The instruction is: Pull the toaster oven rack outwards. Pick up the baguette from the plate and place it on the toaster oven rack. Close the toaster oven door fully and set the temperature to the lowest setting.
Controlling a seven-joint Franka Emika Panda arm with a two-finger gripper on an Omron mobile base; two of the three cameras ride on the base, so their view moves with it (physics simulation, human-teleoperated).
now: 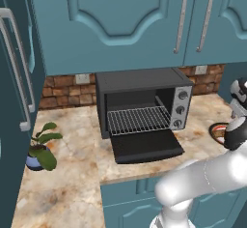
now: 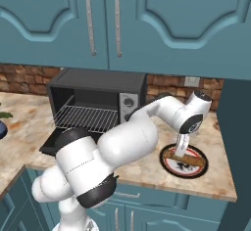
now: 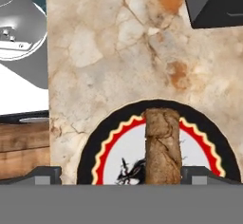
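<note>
The toaster oven [image 1: 140, 89] [image 2: 100, 90] stands on the counter with its door [image 1: 146, 146] [image 2: 51, 146] folded down flat. The silver rack [image 1: 137, 120] [image 2: 84, 117] lies level in the oven's mouth. To the oven's right sits the red-rimmed plate [image 2: 196, 170] [image 3: 97, 154] [image 1: 216, 127] with the tan baguette [image 2: 192, 159] [image 3: 163, 144] lying across it. My gripper [image 2: 181, 151] [image 3: 122, 174] hangs straight down over the plate, open. The baguette lies between the fingertips [image 3: 197, 174], nearer the right one in the hand view, with no contact visible.
A potted plant [image 1: 42, 149] stands at the counter's left. Teal wall cabinets [image 1: 120, 14] hang low over the oven. A teal side wall [image 2: 234, 127] closes the counter to the right of the plate. A dark corner of the oven [image 3: 216, 2] shows beyond the plate.
</note>
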